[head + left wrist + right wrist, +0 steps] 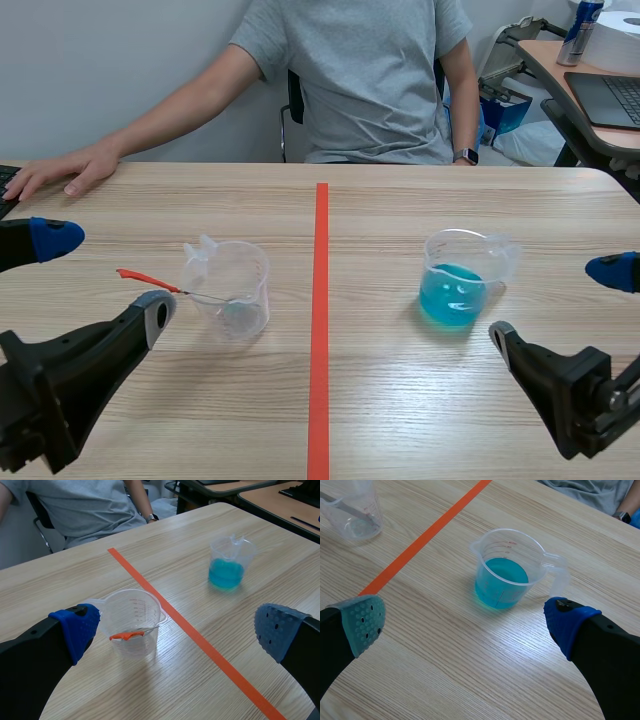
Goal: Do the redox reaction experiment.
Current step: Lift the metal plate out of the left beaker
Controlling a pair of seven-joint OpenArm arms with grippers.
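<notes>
A clear plastic beaker (230, 288) stands left of the orange tape line. A thin metal tool with an orange-red handle (145, 278) leans in it, handle sticking out over the rim toward my left gripper (105, 275). That gripper is open, high over the table, just left of the beaker (134, 622). Right of the line stands a second beaker holding blue liquid (458, 280). My right gripper (558, 302) is open, a little to the right of it and nearer me. In the right wrist view the blue beaker (507, 575) sits just ahead of the right gripper (465, 615).
A person sits across the table with one hand (60, 170) flat on the far left of the tabletop. The orange tape line (320, 330) runs down the middle. A side desk with a laptop (610, 95) stands at the back right.
</notes>
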